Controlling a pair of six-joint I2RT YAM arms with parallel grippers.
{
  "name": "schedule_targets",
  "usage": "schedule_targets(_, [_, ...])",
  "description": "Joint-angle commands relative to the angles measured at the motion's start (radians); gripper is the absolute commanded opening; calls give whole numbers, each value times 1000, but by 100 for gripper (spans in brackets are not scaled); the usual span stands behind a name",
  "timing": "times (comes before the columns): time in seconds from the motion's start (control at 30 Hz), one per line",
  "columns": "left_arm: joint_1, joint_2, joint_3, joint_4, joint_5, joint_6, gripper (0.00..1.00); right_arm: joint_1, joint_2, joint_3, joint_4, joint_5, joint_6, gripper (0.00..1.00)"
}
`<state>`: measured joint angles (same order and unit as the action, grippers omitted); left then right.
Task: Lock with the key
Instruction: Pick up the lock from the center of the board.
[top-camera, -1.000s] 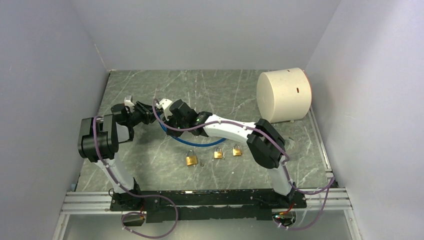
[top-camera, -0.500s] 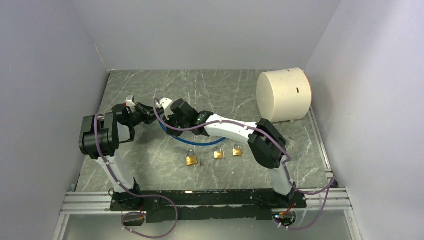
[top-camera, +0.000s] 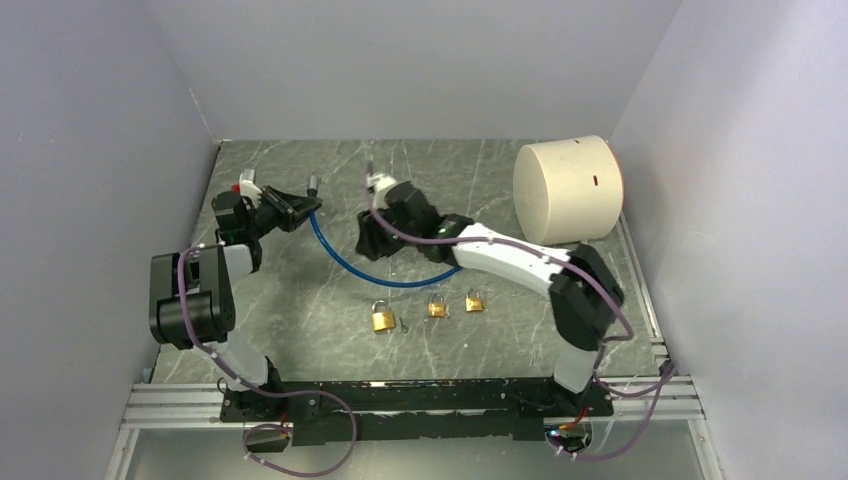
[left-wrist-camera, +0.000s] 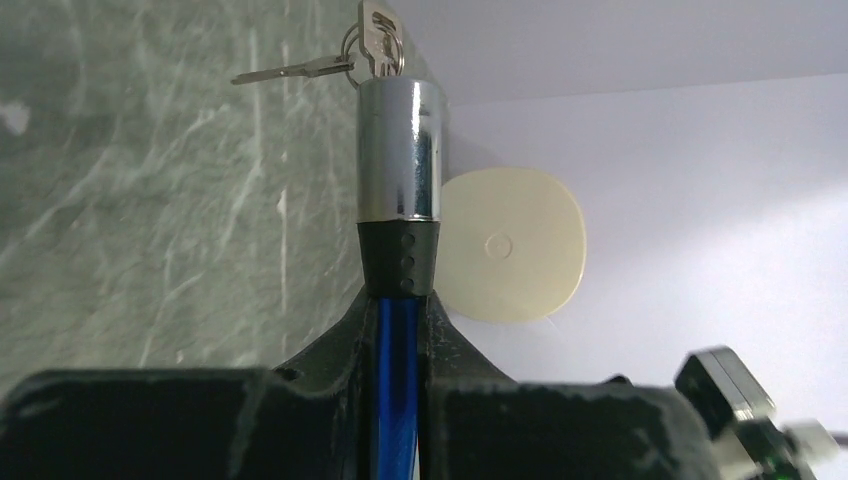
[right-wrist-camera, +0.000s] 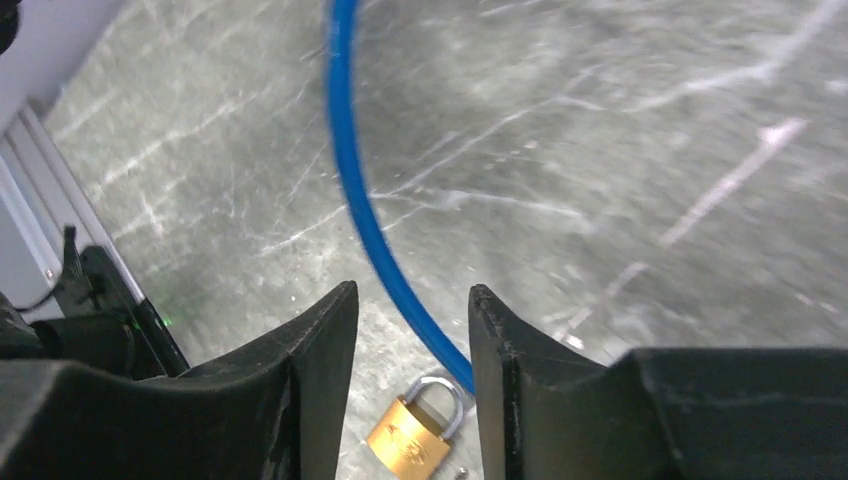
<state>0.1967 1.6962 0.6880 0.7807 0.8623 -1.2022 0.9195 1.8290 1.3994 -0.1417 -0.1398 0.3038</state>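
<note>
Green-grey marbled stone table (top-camera: 480, 170), boxed in by pale lilac walls (top-camera: 400, 60), carries everything, with a large cream cylinder drum (top-camera: 568, 190) lying on its side at the far right edge as the fixed mark. Well to the left of that drum, the left gripper (left-wrist-camera: 398, 318) is closed tight on the blue plastic-sheathed cable lock (top-camera: 345, 268), pinching it just under its black rubber collar (left-wrist-camera: 399, 258). Beyond the collar the lock's chrome barrel (left-wrist-camera: 400, 150) sticks out of the fingers, and a small silver key (left-wrist-camera: 376, 28) sits in the barrel's end with a second key (left-wrist-camera: 290, 70) hanging off the same ring. From the grip the cable sweeps in a loose curve towards the drum, passing under the right gripper (right-wrist-camera: 412, 300), which hangs midway between the left gripper and the drum. Its jaws stand apart and clamp nothing; the cable shows through the gap. Nearer the arm bases than the drum, three small brass padlocks (top-camera: 437, 308) lie in a row, apart from the cable.
</note>
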Motion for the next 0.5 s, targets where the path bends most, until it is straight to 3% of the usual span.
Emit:
schedule_targets(0.0, [-5, -119, 92, -149, -52, -2, 2, -77, -167, -101, 50, 87, 137, 49])
schedule_targets(0.1, [-8, -178, 140, -266, -70, 10, 3, -105, -235, -175, -51, 279, 245, 57])
schedule_targets(0.2, [-14, -231, 188, -397, -90, 55, 3, -144, -287, -264, -122, 348, 359, 63])
schedule_targets(0.47, [-57, -335, 201, -495, -152, 56, 2, -216, -343, -491, -10, 203, 598, 65])
